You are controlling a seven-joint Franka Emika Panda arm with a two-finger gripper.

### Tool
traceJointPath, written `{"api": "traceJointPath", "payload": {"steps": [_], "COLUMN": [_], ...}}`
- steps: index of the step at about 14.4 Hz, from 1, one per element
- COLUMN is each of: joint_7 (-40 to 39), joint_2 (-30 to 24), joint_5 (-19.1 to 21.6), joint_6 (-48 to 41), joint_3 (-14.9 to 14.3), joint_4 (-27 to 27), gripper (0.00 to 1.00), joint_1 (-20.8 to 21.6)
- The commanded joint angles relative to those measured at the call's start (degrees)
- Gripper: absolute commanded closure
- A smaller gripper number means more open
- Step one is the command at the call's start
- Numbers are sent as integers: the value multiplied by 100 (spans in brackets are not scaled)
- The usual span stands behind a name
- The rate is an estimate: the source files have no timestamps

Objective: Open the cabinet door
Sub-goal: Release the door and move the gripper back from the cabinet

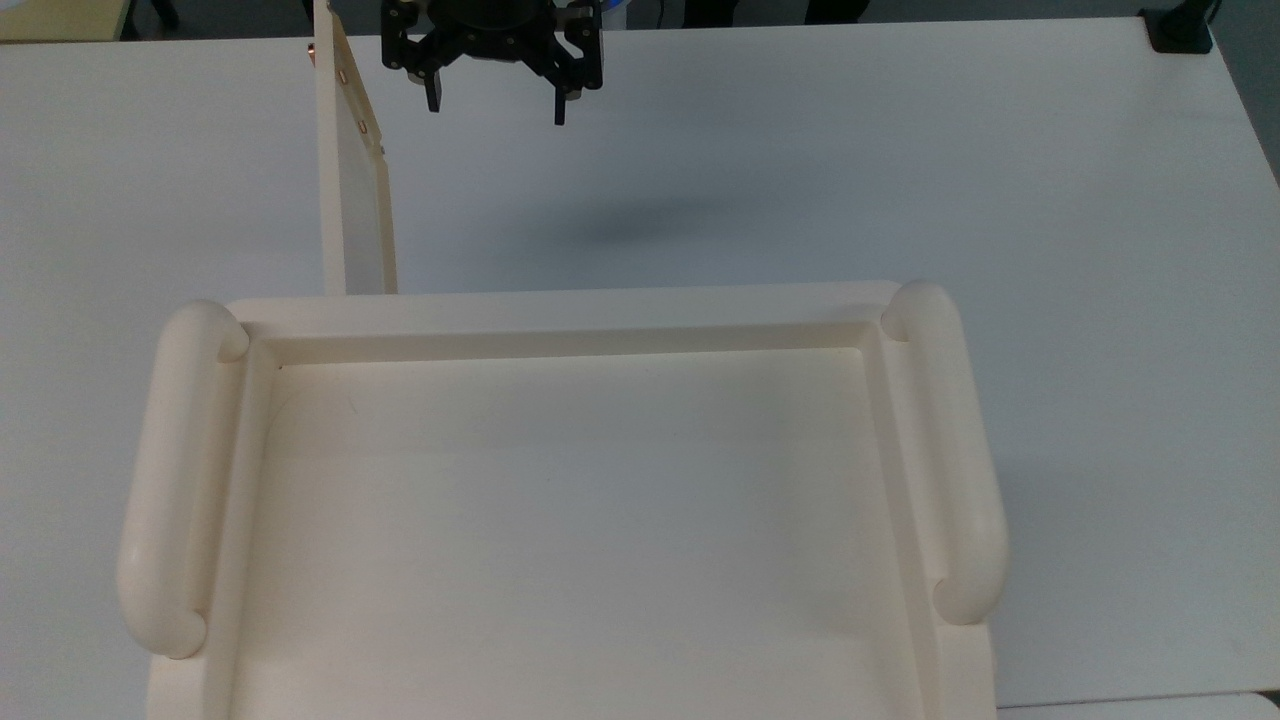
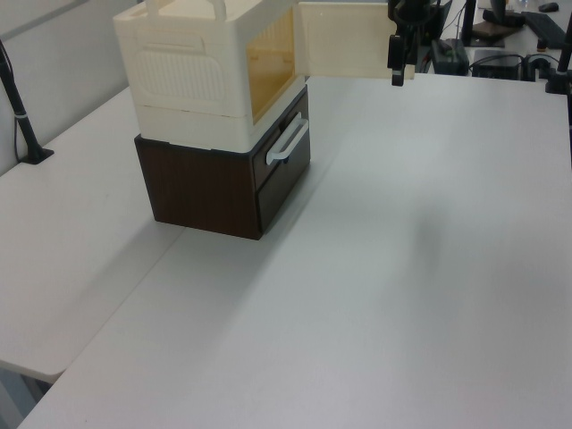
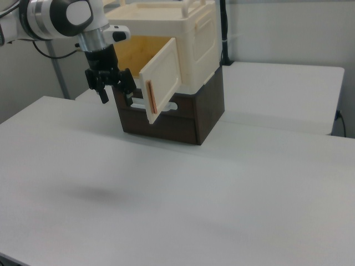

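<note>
The pincer (image 1: pixel 495 105) is hanging wide apart, gripping nothing. Just beside it, toward the top view's left, the cabinet door (image 1: pixel 352 180) is standing swung out: likely light, stiff, best pushed near its free edge.

Cream cabinet door (image 3: pixel 161 80) — swung wide open

Arm (image 3: pixel 61 14) is white with rounded glossy shells, black joint bands and a silver wrist ring; claw (image 1: pixel 494 103) is all black, open-frame linkage body dotted with small brass-coloured screws, ending in two slim dark fingers (image 1: pixel 560 108).
</note>
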Motion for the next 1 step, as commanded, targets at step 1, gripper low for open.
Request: {"api": "traceJointPath", "payload": {"steps": [1], "joint_7": [-75], "joint_2": [-185], "joint_5": [98], "joint_6": [-173], "joint_3": [-29], "joint_4": [-200], "gripper": [0], "joint_1": [43]}}
